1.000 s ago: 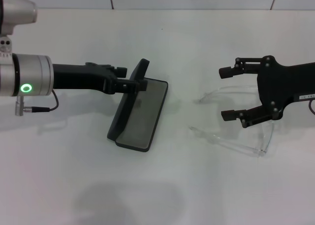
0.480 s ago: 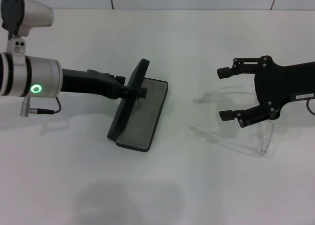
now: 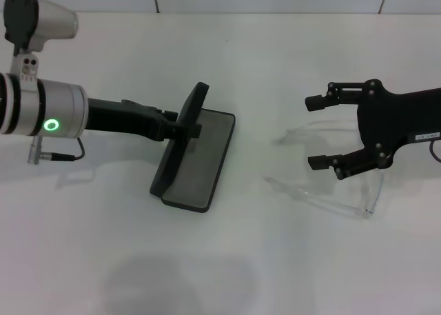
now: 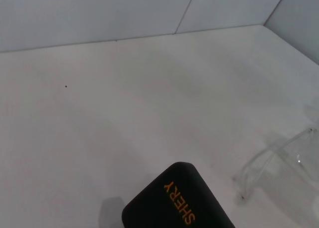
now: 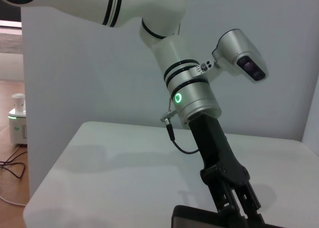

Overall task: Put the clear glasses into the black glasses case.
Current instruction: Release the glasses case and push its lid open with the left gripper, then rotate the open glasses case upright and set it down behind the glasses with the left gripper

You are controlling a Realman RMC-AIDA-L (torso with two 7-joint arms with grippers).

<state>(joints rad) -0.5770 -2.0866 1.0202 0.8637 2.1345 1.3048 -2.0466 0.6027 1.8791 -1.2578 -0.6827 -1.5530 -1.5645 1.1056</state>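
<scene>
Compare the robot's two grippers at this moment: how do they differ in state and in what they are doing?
The left gripper is closing on the raised lid of the black glasses case, holding it open; the right gripper is open and holds nothing. The left gripper touches its object, while the right gripper hovers over the clear glasses, apart from them. Both are black and reach inward over the white table.

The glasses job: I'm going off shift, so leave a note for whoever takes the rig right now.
Left gripper: closing on the raised lid of the black glasses case, holding it open.
Right gripper: open, hovering over the clear glasses, not gripping them.
Glasses lie on the table, right of the case.
Done: case opened.
Left: grasp glasses, place them in the case.
</scene>
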